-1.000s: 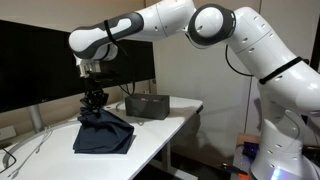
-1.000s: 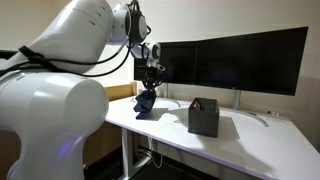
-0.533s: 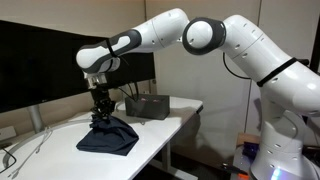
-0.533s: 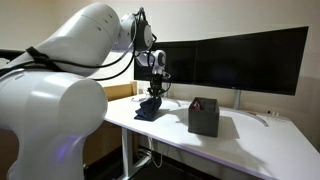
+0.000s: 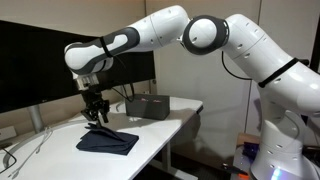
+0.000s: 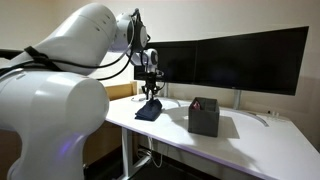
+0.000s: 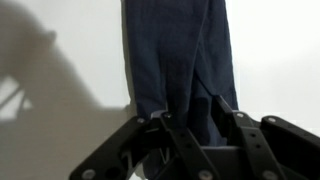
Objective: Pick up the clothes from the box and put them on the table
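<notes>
The dark navy garment [image 5: 108,142] lies folded in a compact bundle on the white table [image 5: 165,128], seen in both exterior views [image 6: 148,111]. My gripper [image 5: 96,113] hangs just above it, open, with nothing held [image 6: 150,91]. In the wrist view the navy garment [image 7: 175,60] runs from the top edge down between my spread fingers, with the gripper [image 7: 194,107] over it. The low dark box [image 5: 148,105] stands further along the table, apart from the garment [image 6: 204,117]. A small reddish bit shows at the box's top [image 6: 197,103]; what it is I cannot tell.
Large black monitors [image 6: 240,60] stand along the table's back edge, close behind the gripper [image 5: 30,60]. Loose cables [image 5: 20,152] lie at the table's end beside the garment. The table's front edge [image 6: 200,150] runs close to the garment.
The jaws have opened and let go of the navy garment. It dropped from a hanging bunch to lie folded on the table, and the gripper has lowered slightly.
</notes>
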